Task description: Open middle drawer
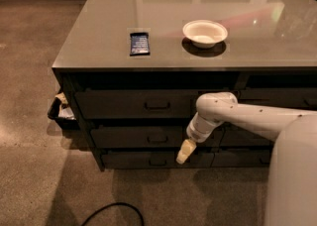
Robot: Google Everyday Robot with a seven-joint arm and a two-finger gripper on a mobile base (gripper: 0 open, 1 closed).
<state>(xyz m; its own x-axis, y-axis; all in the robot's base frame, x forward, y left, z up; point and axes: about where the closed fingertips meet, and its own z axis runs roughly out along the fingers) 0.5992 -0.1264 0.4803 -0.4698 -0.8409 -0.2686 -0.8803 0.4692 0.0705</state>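
Gripper point(183, 153) low before middle drawer point(129, 137); one bowl point(205, 32).

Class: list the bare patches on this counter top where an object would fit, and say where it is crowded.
The counter top is bare left of the blue packet, between packet and white bowl, and right of the bowl. Crowded spot: the claw hangs before the drawer fronts, low and just right of the handle of the middle drawer.
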